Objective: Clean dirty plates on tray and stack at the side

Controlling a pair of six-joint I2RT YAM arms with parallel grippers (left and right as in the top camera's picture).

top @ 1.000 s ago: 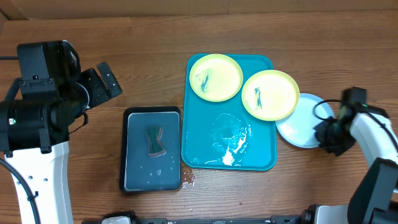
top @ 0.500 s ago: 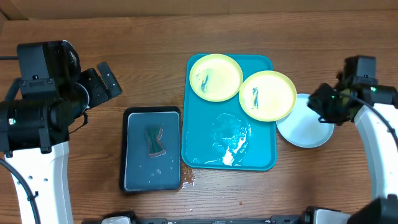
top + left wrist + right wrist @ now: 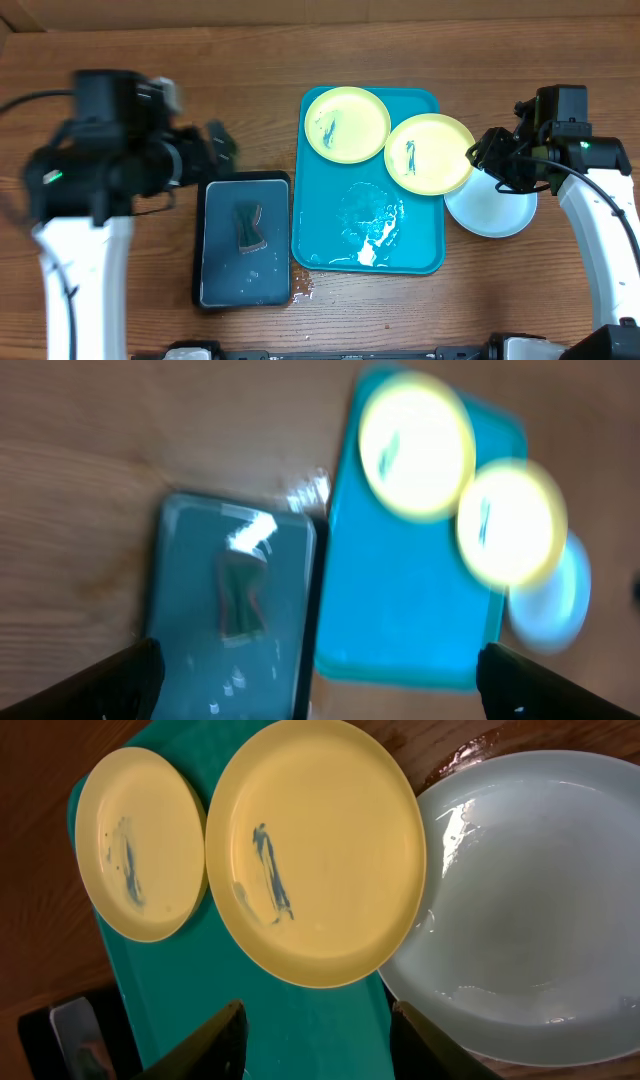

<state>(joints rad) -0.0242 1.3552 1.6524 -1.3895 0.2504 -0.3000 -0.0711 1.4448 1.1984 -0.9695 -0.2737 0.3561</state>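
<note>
Blurred view. A dark basin (image 3: 185, 560) on the worktop (image 3: 120, 430) at 8 o'clock holds a sponge (image 3: 240, 595). Beside it lies the turquoise tray (image 3: 400, 610), with two yellow plates (image 3: 415, 445) toward 1 o'clock and a pale plate (image 3: 555, 595) at 3 o'clock. The gripper (image 3: 322, 680) is spread wide.

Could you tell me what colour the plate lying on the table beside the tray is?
The plate is pale light blue, seen best in the right wrist view.

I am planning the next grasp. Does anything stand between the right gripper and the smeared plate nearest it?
Nothing visible does. The right gripper is open close to the rim of that smeared plate, with no object between them.
</note>
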